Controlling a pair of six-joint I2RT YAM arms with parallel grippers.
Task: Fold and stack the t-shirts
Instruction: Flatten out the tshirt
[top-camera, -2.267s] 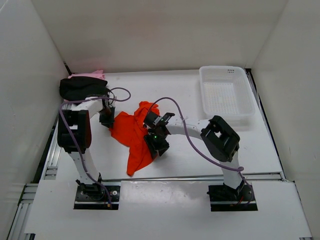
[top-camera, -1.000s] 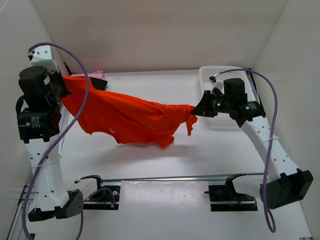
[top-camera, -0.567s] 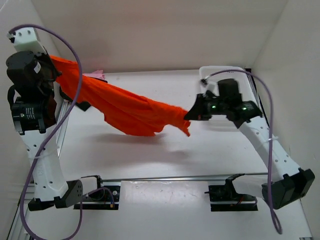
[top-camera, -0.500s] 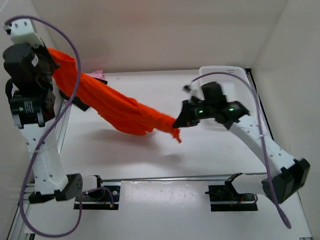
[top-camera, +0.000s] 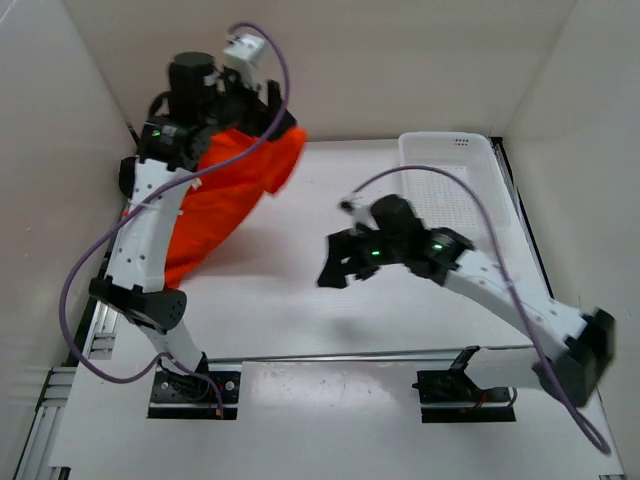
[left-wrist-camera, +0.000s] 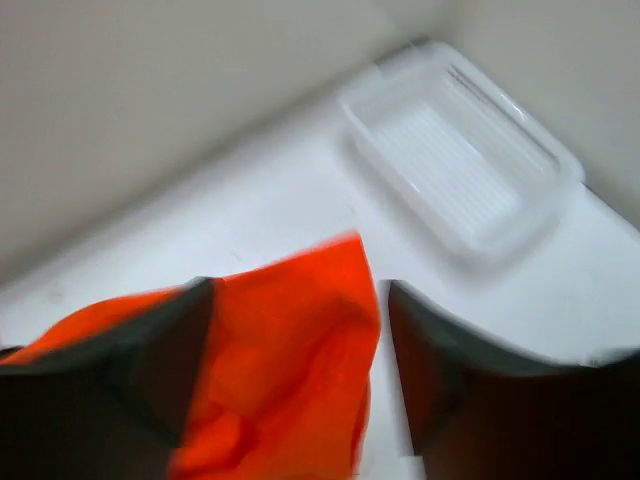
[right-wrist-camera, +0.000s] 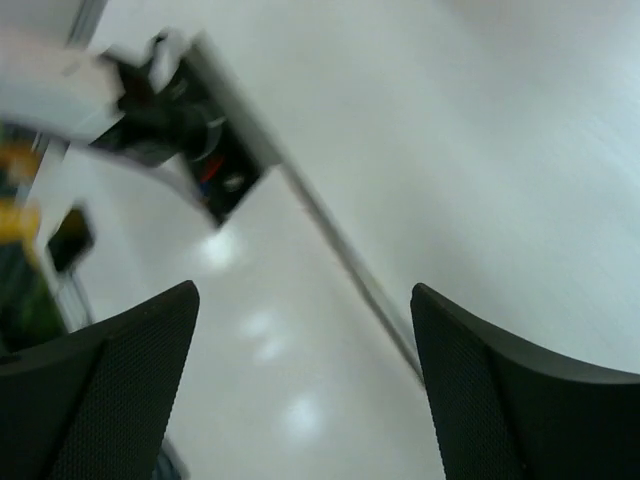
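The bright orange t-shirt (top-camera: 225, 195) hangs in the air over the table's left side, from the raised left gripper (top-camera: 275, 118) down toward the table. In the left wrist view the orange t-shirt (left-wrist-camera: 290, 380) lies between the spread fingers of the left gripper (left-wrist-camera: 297, 292). It rests against the left finger, with a gap to the right one, so that gripper is open. The right gripper (top-camera: 335, 265) hovers well above the table's middle, open and empty (right-wrist-camera: 302, 292). A dark sliver at the far left looks like the black t-shirt (top-camera: 127, 180).
A white mesh basket (top-camera: 447, 137) stands at the back right, also in the left wrist view (left-wrist-camera: 560, 165). White walls close in the table on three sides. The right wrist view shows the metal rail (right-wrist-camera: 340, 235) at the table's near edge.
Both grippers have opened. The right one let go of the orange t-shirt and is now well above the table's middle. The left arm swung right, and the shirt now hangs at the left.
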